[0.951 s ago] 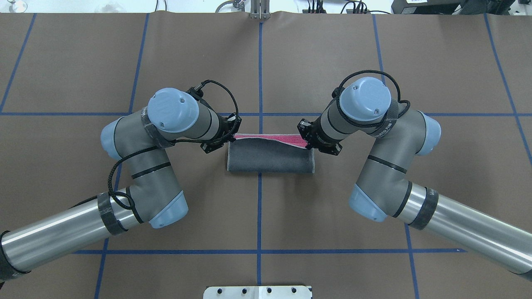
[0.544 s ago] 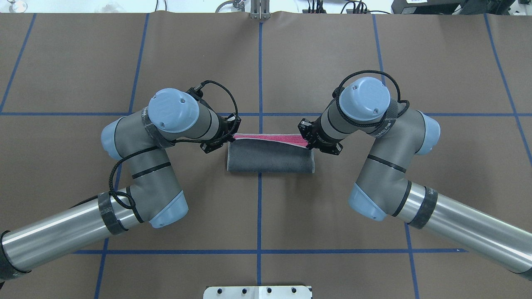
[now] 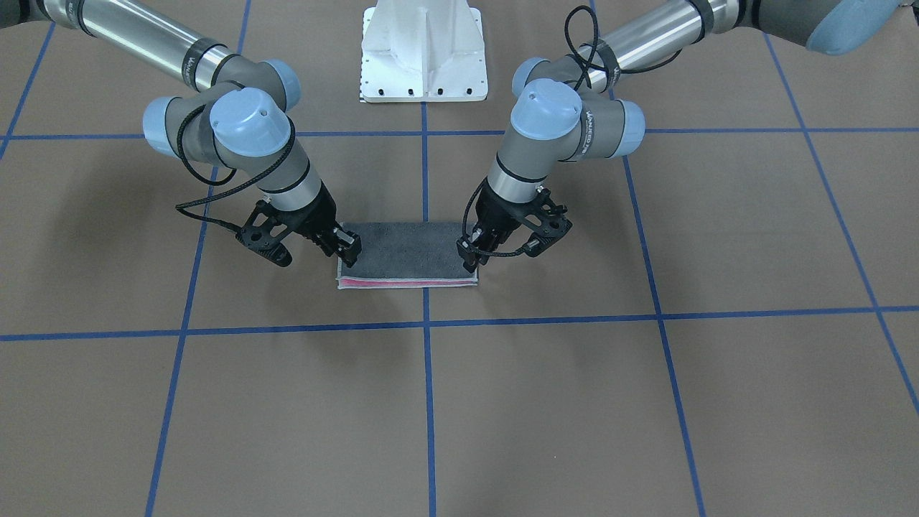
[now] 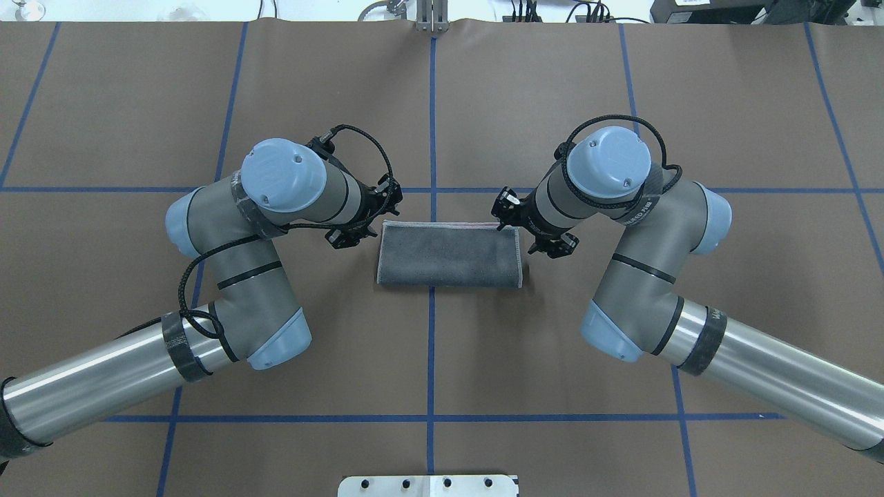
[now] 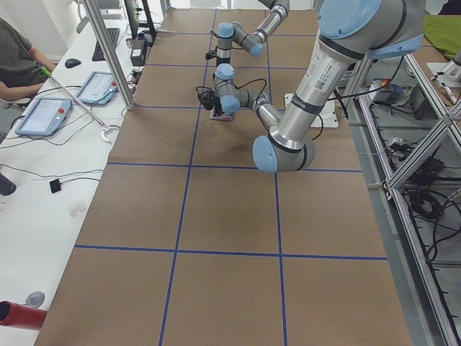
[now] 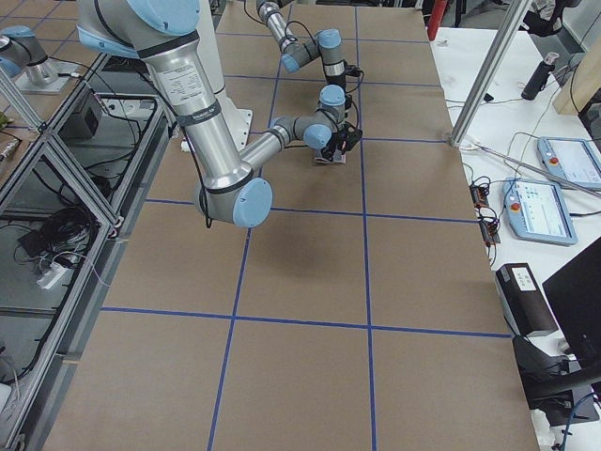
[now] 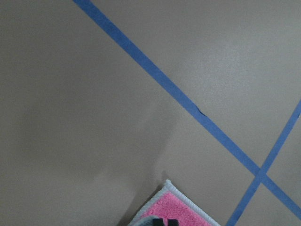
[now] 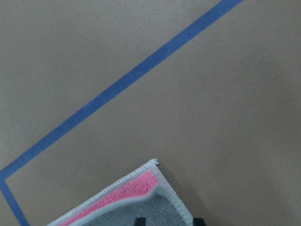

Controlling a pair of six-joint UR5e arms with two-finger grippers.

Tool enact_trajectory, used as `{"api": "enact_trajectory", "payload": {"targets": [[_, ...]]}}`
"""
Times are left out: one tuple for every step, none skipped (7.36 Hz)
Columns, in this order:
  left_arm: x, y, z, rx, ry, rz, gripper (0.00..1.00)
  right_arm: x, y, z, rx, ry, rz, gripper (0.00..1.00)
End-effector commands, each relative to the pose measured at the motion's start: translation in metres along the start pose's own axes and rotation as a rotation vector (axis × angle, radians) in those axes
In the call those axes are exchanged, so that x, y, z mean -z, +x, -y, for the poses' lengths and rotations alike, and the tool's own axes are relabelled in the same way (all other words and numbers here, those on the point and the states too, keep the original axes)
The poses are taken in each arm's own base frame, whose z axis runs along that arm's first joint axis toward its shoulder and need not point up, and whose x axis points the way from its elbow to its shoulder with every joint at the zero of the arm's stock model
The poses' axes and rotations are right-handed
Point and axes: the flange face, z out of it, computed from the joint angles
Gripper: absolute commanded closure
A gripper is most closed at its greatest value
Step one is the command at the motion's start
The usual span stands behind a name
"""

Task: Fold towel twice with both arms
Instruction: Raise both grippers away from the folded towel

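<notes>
First fold looks done: small square terry towel (image 4: 449, 254), dark grey face up with a pink edge showing, lies halved mid brown taped table (image 4: 442, 359). Black right gripper (image 3: 351, 254): fingers spread at its corner. Black left gripper (image 3: 470, 261): cannot tell. Second fold remains.

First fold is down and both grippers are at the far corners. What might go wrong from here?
1. The towel is not squared: a pink strip shows past the grey top layer, so a second fold would likely carry that offset.
2. The right gripper has fingertips either side of the corner's grey layer; pulling away may snag and reopen it.
3. The left gripper is just as close at its corner.
</notes>
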Motion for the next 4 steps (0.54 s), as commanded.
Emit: {"api": "enact_trajectory", "payload": {"targets": [[0.005,0.006,0.005,0.006,0.005,-0.013,0.23,0.01,-0.004,0.002,-0.008,0.0,0.022,0.0],[0.011,0.013,0.007,0.006,0.001,-0.023,0.23,0.017,-0.003,0.0,-0.006,-0.004,0.05,0.0],[0.014,0.015,0.008,0.006,0.001,-0.027,0.23,0.028,-0.002,-0.003,-0.064,-0.01,0.073,0.0],[0.016,0.016,0.009,0.005,0.001,-0.031,0.23,0.042,0.0,-0.012,-0.165,-0.02,0.1,0.0]]}}
